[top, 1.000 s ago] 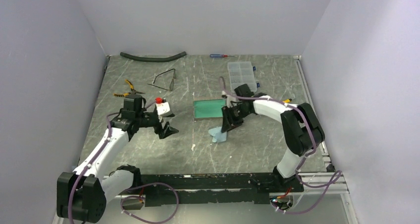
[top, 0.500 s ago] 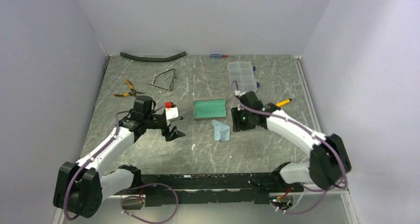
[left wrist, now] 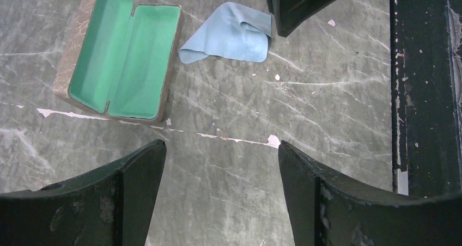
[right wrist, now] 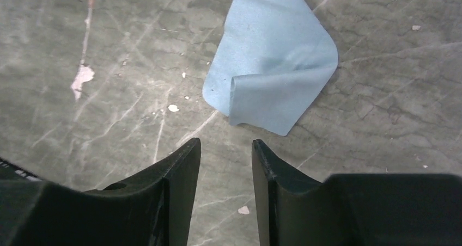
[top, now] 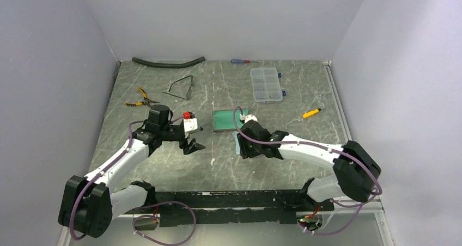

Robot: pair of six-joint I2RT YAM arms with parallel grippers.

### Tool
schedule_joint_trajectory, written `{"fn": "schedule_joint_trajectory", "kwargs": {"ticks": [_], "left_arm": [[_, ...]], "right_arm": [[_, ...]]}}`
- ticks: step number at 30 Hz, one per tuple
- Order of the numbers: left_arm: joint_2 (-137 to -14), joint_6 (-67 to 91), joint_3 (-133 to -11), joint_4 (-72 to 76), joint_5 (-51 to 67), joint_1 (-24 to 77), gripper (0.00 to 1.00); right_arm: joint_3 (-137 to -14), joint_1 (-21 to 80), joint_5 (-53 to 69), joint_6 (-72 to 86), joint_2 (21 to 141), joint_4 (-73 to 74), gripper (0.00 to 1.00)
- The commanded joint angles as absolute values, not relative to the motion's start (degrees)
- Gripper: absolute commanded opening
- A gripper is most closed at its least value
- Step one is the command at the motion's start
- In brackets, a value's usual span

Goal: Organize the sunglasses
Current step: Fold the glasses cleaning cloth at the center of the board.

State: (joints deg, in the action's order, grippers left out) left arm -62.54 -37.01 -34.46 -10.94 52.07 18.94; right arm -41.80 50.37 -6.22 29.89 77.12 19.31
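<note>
Yellow-handled pliers (top: 139, 96) far left at the back, and near them the sunglasses (top: 181, 88), flat on the table, well apart from both arms, untouched. Closer in, left gripper (left wrist: 218, 148) hovering, fingers spread wide, empty. Then the case (left wrist: 125, 55), lid thrown open, teal lining bare. In front of that, blue cloth (right wrist: 272, 66) crumpled on the table, right gripper (right wrist: 226, 142) just short of it, fingers narrowly parted, gripping nothing. By the look of it, the whole job left: pick up, fold, into the case. Temples folded or unfolded? Too small to tell from above, and absent from both wrist views. Cloth mostly covered by the right gripper overhead.
</note>
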Motion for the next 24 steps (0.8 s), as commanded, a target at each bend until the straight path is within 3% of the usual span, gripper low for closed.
{"fn": "schedule_joint_trajectory", "kwargs": {"ticks": [1,11,19,24], "left_arm": [[-62.7,-37.2,-35.1,-9.4,51.7,19.3,0.8],[-62.8,-36.3,-35.0,-8.7,52.0,19.4,0.81],[-62.9,-36.2,-34.8,-8.4,52.0,19.5,0.81],[-62.8,-36.1,-34.6,-8.2,51.6,19.5,0.81]], "right_arm": [[-42.6,51.7,-10.1,30.2,81.0,16.2,0.41],[-43.3,51.8,-14.6,30.5,86.2,18.2,0.27],[-44.5,52.9,-11.0,25.8,86.4,15.0,0.38],[-43.3,53.1,-11.5,24.9,84.8,13.8,0.38]]}}
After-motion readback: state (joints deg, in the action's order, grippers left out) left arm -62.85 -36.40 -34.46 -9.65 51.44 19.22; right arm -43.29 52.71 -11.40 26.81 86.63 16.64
